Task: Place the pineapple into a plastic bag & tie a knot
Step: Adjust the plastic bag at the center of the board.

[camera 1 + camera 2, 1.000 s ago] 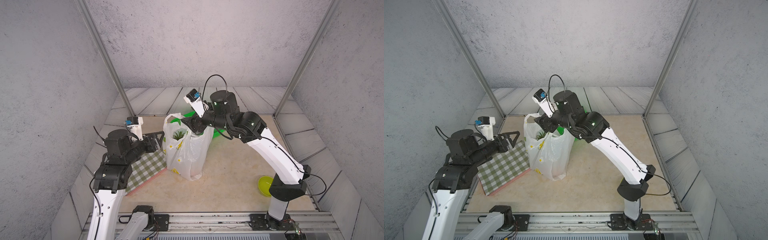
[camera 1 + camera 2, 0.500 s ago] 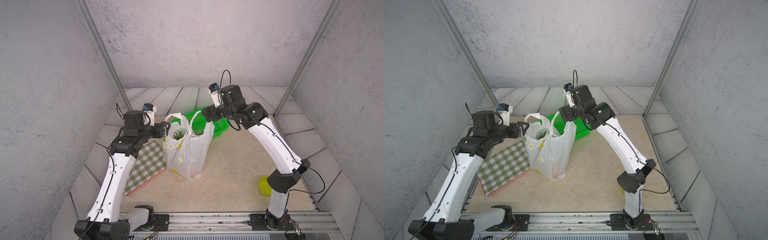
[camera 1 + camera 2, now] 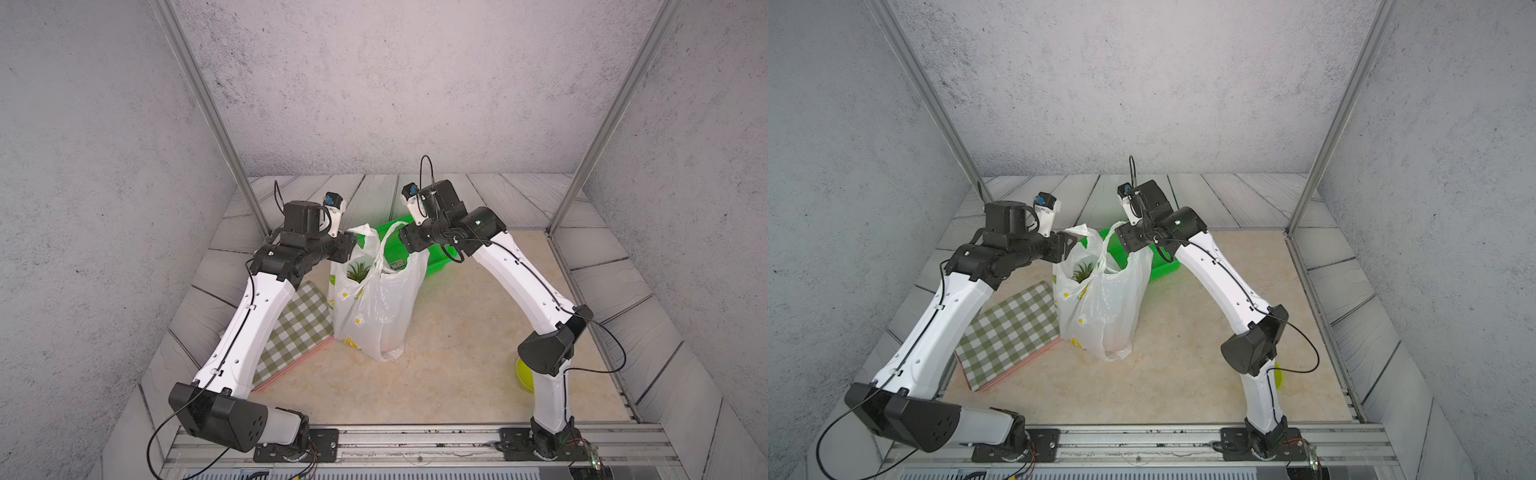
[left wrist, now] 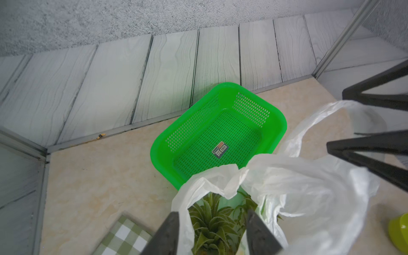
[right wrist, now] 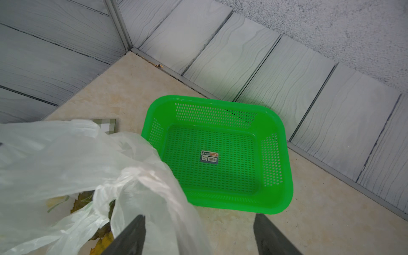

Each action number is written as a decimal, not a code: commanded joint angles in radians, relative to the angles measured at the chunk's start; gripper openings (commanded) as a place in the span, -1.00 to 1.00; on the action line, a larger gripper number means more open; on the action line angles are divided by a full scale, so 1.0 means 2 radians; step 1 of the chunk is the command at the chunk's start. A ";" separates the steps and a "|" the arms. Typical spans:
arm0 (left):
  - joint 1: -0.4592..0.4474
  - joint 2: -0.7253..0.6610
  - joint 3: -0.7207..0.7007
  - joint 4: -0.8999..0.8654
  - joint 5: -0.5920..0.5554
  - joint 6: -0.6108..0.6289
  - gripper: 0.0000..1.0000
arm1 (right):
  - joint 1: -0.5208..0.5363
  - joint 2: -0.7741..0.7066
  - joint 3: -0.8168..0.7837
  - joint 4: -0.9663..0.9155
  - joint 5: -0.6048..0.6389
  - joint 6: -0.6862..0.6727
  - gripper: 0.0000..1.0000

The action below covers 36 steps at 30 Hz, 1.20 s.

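Note:
The plastic bag [image 3: 378,307] [image 3: 1104,307] stands upright mid-table, its two handles raised and apart; no knot shows. The pineapple sits inside, only its green crown [image 3: 358,272] [image 4: 212,223] showing through the mouth. My left gripper [image 3: 348,248] [image 4: 212,212] is at the bag's left handle, jaws apart, with handle film against the inside of one finger [image 4: 171,231]. My right gripper [image 3: 406,242] [image 5: 199,216] is open at the right handle, which runs between its jaws close to one finger [image 5: 132,236].
An empty green mesh basket [image 4: 284,125] [image 5: 287,176] lies just behind the bag. A green checked cloth [image 3: 299,324] lies to the bag's left under my left arm. A yellow-green bowl [image 3: 524,374] sits by the right arm's base.
The left arm has stretched forward and brought its gripper up against the bag's left handle, jaws narrowing. The right gripper pulled back from over the bag's mouth to the right handle.

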 commanded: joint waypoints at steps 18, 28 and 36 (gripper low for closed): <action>-0.002 0.030 0.047 0.074 0.080 -0.111 -0.80 | -0.006 -0.016 0.022 0.034 -0.063 0.007 -0.97; -0.003 -0.083 -0.011 0.147 0.036 -0.199 -1.00 | -0.031 -0.099 0.010 0.062 -0.091 0.044 -1.00; -0.008 -0.183 -0.072 0.185 0.037 -0.247 -1.00 | -0.071 -0.116 0.044 0.038 -0.157 0.076 -1.00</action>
